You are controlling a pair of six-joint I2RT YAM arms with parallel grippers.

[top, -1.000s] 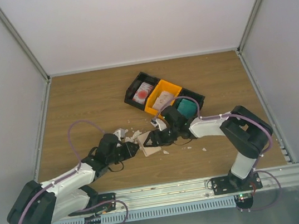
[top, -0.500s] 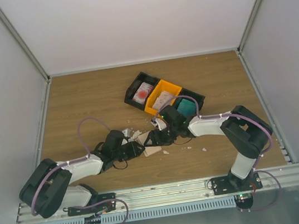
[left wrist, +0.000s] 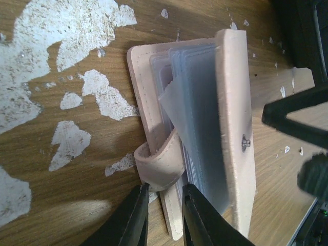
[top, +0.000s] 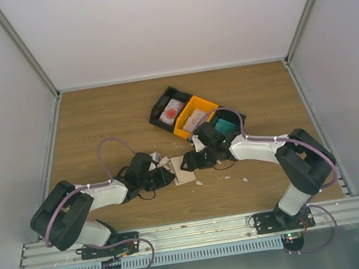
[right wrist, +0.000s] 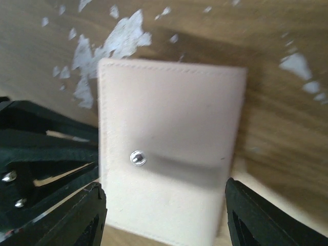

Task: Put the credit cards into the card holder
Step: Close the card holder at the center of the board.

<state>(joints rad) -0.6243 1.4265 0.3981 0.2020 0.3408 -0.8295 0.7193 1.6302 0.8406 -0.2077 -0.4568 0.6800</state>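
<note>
The beige card holder (top: 183,169) lies on the table between my two grippers. In the left wrist view the card holder (left wrist: 233,128) is partly open, with clear sleeves showing. Its curled snap tab (left wrist: 160,166) and lower cover edge sit between my left gripper's (left wrist: 161,207) narrow fingers, which stand a little apart. My right gripper (right wrist: 166,210) is open wide and straddles the holder's cover (right wrist: 169,133), just above it. The white card with a red mark (top: 171,112), the beige card (top: 195,118) and the teal card (top: 224,126) lie in bins.
The black and orange bins (top: 161,103) stand in a row behind the right gripper. Small white scraps (top: 153,159) are scattered on the wood around the holder, and they show as patches in the left wrist view (left wrist: 61,31). Metal frame posts and white walls enclose the table.
My left arm has moved forward and right, with its gripper still at the holder's near edge. My right gripper has drawn back a little to the right, uncovering the holder.
</note>
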